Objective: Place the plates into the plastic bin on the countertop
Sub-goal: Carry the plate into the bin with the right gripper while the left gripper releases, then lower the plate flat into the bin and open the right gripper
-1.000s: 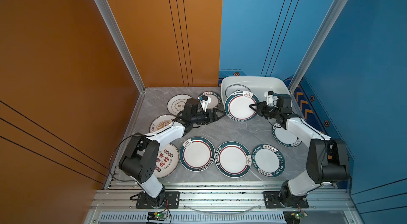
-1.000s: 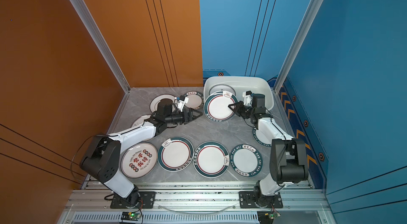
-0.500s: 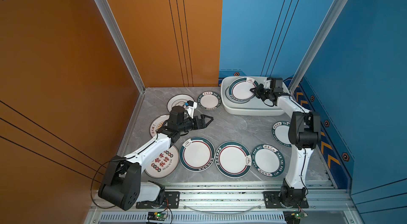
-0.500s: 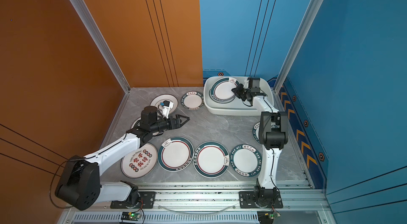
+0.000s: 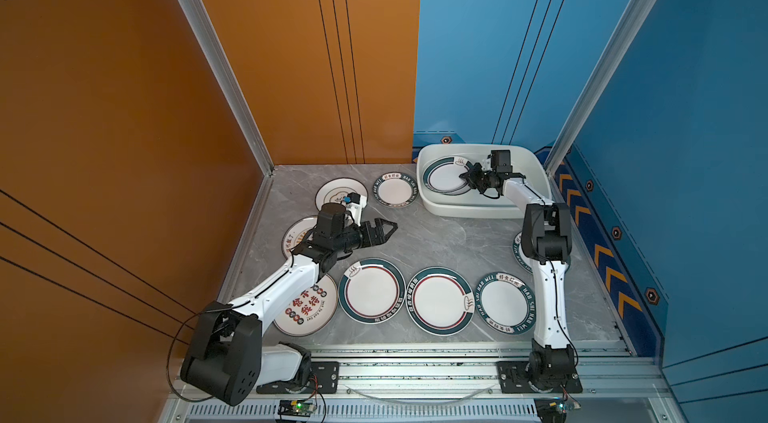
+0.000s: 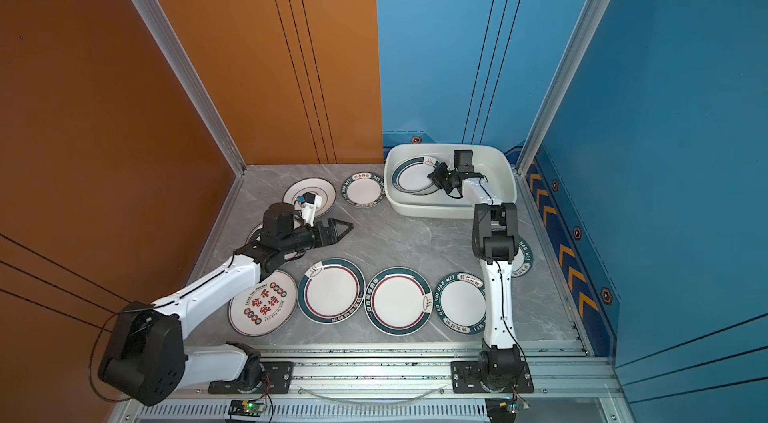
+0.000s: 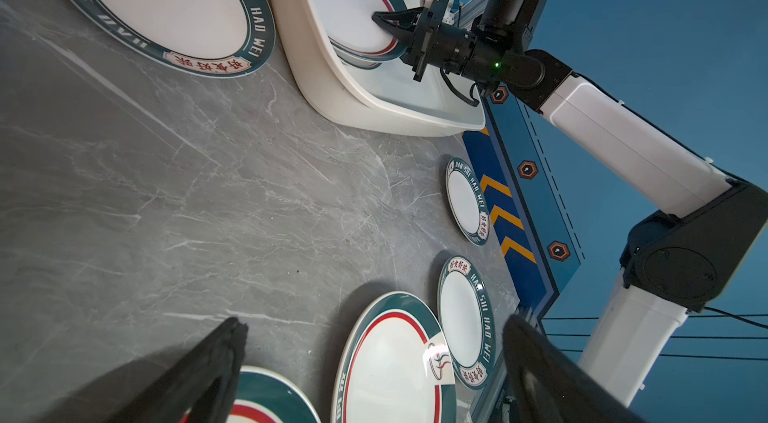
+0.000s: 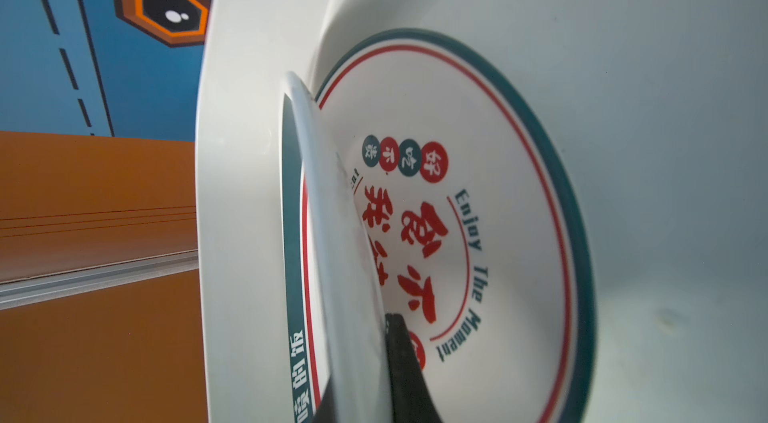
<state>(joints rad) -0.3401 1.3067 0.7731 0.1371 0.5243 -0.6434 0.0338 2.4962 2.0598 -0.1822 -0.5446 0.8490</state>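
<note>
My right gripper (image 5: pixel 464 177) is shut on the rim of a large green-rimmed, red-lined plate (image 5: pixel 442 175), holding it tilted inside the white plastic bin (image 5: pixel 478 211) at the back right. In the right wrist view the held plate (image 8: pixel 328 213) is seen edge-on between the jaws of the right gripper (image 8: pixel 365 379). Under it a plate with red Chinese characters (image 8: pixel 478 213) lies on the bin floor. My left gripper (image 5: pixel 390 227) hangs open and empty over the grey countertop (image 5: pixel 449 238), left of centre. Several plates lie on the countertop.
Along the front lie a cream plate with red characters (image 5: pixel 307 308), two red-lined plates (image 5: pixel 372 290) (image 5: pixel 439 300) and a green-lettered plate (image 5: pixel 505 302). A small lettered plate (image 5: pixel 395 189) and a cream plate (image 5: pixel 336 192) sit at the back. Another plate (image 5: pixel 519 250) is half hidden behind the right arm.
My right gripper carried the red-lined plate from in front of the bin into it. My left arm drew back from the far plates toward the left middle, jaws still open.
</note>
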